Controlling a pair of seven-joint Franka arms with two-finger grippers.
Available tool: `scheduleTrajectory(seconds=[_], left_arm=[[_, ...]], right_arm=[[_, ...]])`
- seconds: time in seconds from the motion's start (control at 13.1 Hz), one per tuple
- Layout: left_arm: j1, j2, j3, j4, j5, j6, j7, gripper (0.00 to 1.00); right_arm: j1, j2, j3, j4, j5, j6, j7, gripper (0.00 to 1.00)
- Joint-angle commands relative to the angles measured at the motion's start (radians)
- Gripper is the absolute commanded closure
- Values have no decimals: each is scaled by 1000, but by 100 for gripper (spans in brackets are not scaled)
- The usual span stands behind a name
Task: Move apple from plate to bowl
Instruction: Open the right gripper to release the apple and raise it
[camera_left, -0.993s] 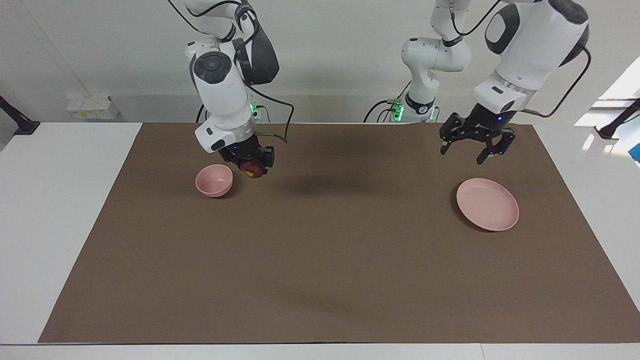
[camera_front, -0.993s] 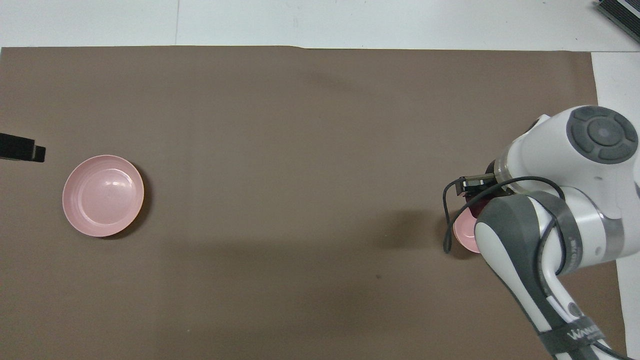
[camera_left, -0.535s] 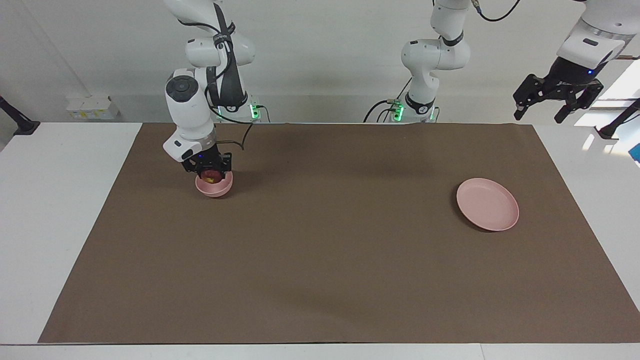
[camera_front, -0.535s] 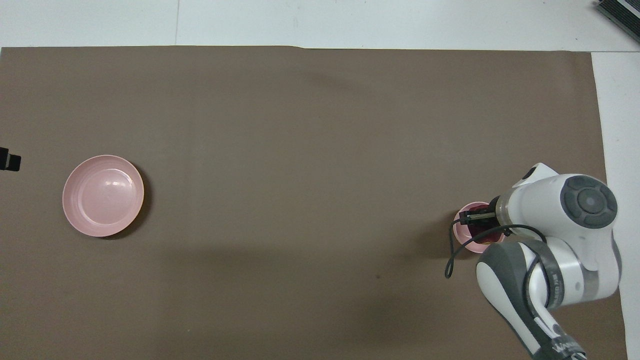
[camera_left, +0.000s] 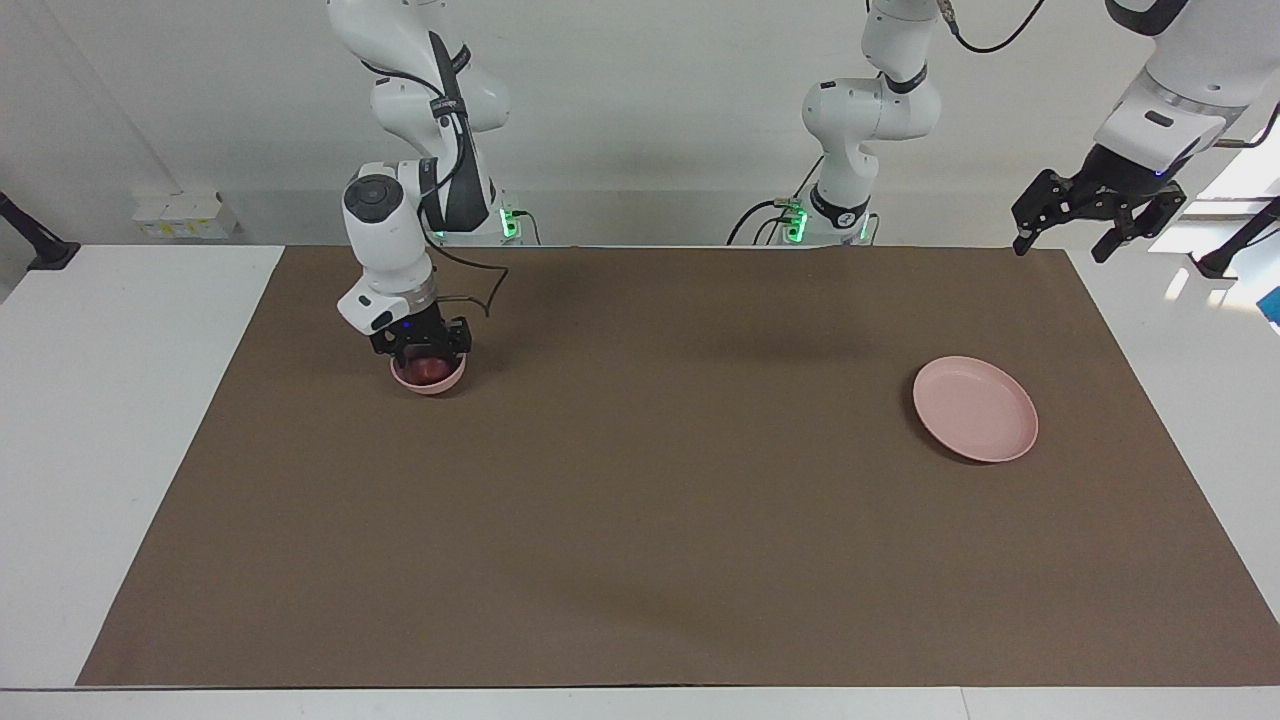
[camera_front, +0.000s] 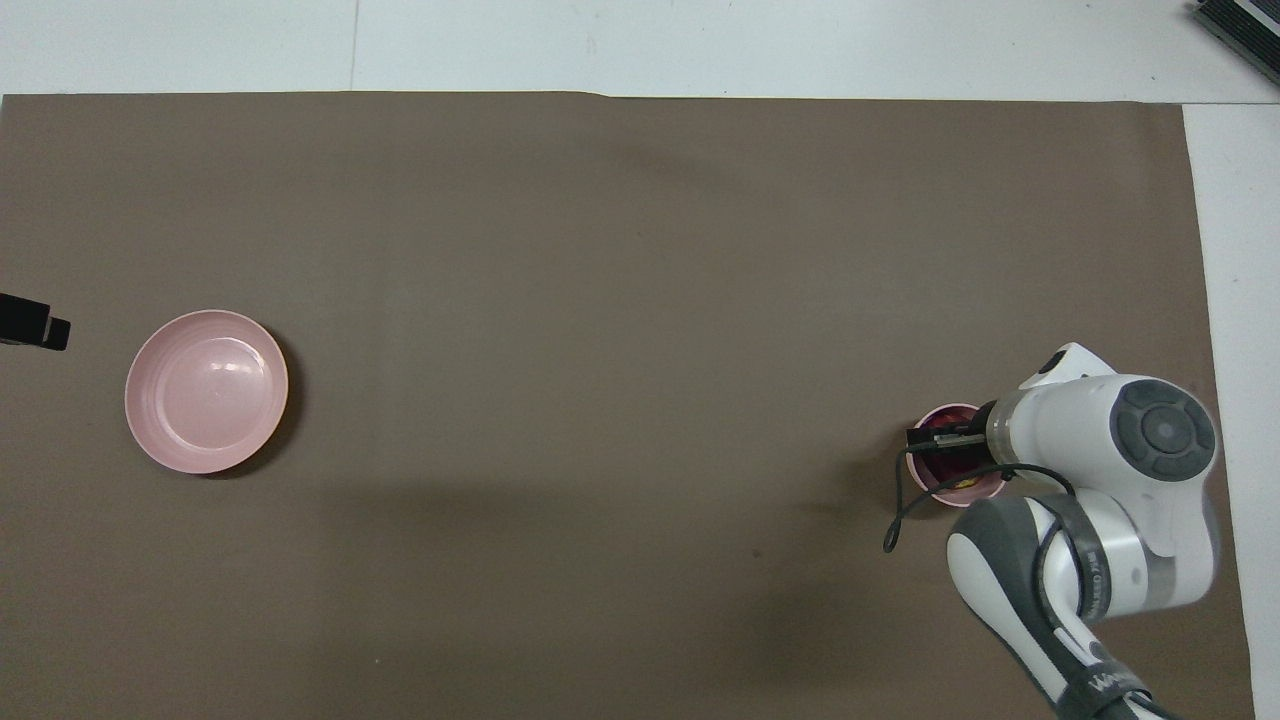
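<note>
Dark red and round, the small apple (camera_left: 428, 369) with its yellowish patch sits low inside the small, deep, pale pink bowl (camera_left: 441, 383), which stands on the brown mat (camera_left: 640, 480) toward the right arm's end of the table and fairly near the robots. The right gripper (camera_left: 420, 347) hangs directly over the bowl, its tip down at the rim around the fruit. Whether it grips the apple or has let it go cannot be told from either view. From overhead, the gripper covers only part of the bowl (camera_front: 921, 478), and a good part of the apple (camera_front: 948, 472) shows.

By the look of it, the apple is firm, smooth-skinned and moderately light. It is likely to roll if set on a flat surface, though the bowl's walls should cradle it. The best hold would be across its widest part, from above, pressing gently enough not to bruise it. The bowl looks light and could shift or tip if nudged at its rim, so a straight vertical exit seems safest.

The wide, flat, pale pink plate (camera_left: 975, 408) lies bare toward the left arm's end, well apart from the bowl. The left gripper (camera_left: 1095, 215) waits high over that end's mat edge, jaws spread and holding nothing. The mat between plate and bowl offers generous room, and the bowl stands well in from the mat's edges.
</note>
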Motion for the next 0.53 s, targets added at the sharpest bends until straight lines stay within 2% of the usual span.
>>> scheduleTrajectory(seconds=[0.0,0.15,0.46], left_arm=[[13,-31,-5,-30,16,-11,10,0],[14,-31,-6,-29,16,-8,10,0],[31,-32,-5,-27,16,-9,10,0]], right_arm=[[-17,23,10,175,-8,-182,0,0],[-22,54,10,306,0,-305,-1,0],[-43,88,7,488,18,-433,-3,0]])
